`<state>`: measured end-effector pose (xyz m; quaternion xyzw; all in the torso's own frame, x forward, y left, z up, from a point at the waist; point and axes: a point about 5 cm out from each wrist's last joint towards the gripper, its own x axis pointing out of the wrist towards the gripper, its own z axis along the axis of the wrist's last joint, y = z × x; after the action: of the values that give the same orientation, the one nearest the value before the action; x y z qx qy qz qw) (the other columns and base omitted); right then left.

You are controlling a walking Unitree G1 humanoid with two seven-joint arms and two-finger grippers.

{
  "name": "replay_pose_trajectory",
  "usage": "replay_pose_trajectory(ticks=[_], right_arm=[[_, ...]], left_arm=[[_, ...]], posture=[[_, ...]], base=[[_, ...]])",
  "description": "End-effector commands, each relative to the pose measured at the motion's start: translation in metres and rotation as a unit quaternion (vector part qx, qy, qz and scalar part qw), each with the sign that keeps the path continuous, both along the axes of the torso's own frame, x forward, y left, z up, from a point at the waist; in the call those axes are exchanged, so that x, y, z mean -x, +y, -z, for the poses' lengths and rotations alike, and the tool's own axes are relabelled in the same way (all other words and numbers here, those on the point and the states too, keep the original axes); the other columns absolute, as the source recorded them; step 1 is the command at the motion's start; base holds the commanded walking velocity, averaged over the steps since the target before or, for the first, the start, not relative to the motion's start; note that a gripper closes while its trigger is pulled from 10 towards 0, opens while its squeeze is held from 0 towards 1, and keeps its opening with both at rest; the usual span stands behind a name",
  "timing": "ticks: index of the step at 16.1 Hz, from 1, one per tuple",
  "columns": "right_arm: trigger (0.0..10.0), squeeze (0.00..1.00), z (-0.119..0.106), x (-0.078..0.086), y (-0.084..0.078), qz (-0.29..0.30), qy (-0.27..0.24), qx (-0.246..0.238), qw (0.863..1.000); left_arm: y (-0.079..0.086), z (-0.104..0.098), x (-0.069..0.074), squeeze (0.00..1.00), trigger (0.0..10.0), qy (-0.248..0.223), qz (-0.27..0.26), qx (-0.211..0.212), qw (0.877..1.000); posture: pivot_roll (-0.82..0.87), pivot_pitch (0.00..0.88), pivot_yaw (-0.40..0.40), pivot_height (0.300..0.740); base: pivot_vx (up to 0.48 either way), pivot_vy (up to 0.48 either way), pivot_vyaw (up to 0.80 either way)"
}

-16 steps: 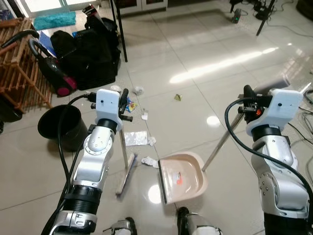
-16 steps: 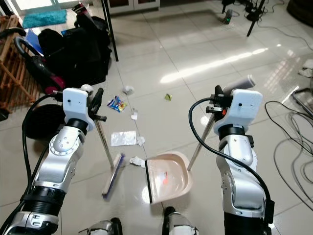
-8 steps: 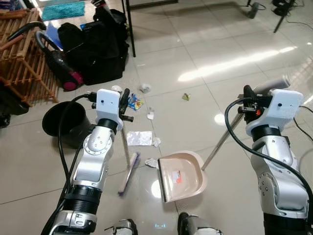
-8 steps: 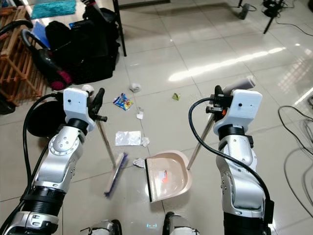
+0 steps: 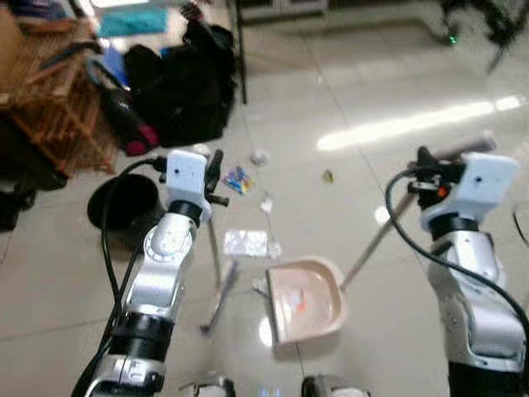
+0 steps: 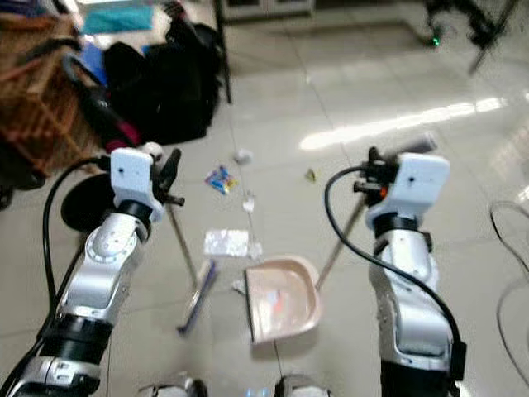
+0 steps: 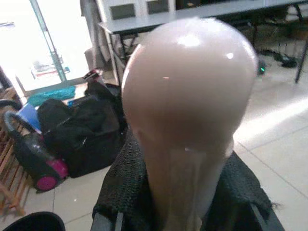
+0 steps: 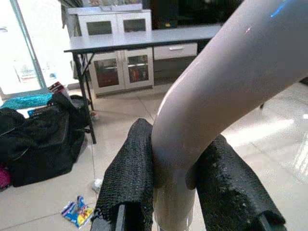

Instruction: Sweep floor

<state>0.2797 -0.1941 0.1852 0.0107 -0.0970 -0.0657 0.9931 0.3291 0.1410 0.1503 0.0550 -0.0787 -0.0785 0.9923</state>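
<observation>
We clamped the broom (image 5: 216, 273) in our left gripper (image 7: 185, 192) (handle upright), the dustpan (image 5: 304, 298) pole in our right gripper (image 8: 175, 192).

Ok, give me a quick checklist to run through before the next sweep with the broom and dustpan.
1. Left tool shut on the pale broom handle: ok.
2. Right tool shut on the pale dustpan handle: ok.
3. Beige plastic dustpan held just above the floor, mouth toward the broom head: ok.
4. Crumpled white scrap between broom head and dustpan: ok.
5. Clear wrapper, colourful packet and other bits beyond the dustpan unswept: not ok.
6. Picture sharpness: blurred, not ok.
</observation>
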Motion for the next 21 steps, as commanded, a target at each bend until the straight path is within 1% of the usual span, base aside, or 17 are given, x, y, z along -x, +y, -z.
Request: replay_pose_trajectory(ticks=[1,4,14,18,21], right_arm=[[10.0,0.0,-0.006,0.002,0.002,-0.003,-0.019,0.002,1.0],[10.0,0.0,-0.006,0.002,0.001,-0.001,-0.018,0.002,1.0],[10.0,0.0,-0.008,0.003,-0.004,0.013,-0.025,0.006,1.0],[10.0,0.0,-0.009,-0.002,-0.004,0.011,-0.025,0.012,1.0],[10.0,0.0,-0.005,-0.007,-0.011,0.032,-0.02,0.029,0.999]], left_arm=[[0.002,-0.009,0.001,0.0,10.0,-0.023,0.002,-0.002,1.0],[0.002,-0.009,0.001,0.0,10.0,-0.022,0.003,-0.001,1.0],[-0.001,-0.007,0.003,0.0,10.0,-0.022,0.011,0.003,1.0],[-0.002,-0.004,0.004,0.0,10.0,-0.017,0.014,-0.003,1.0],[0.0,-0.002,0.002,0.0,10.0,-0.012,0.016,-0.013,1.0]], posture=[[-0.1,0.144,0.02,0.74],[-0.1,0.149,0.021,0.74],[-0.11,0.167,0.026,0.74],[-0.1,0.183,0.022,0.74],[-0.09,0.207,0.027,0.74]], base=[[0.375,0.0,0.0],[0.377,0.0,0.0],[0.0,0.0,0.0],[0.0,0.0,0.0],[0.0,0.0,0.0]])
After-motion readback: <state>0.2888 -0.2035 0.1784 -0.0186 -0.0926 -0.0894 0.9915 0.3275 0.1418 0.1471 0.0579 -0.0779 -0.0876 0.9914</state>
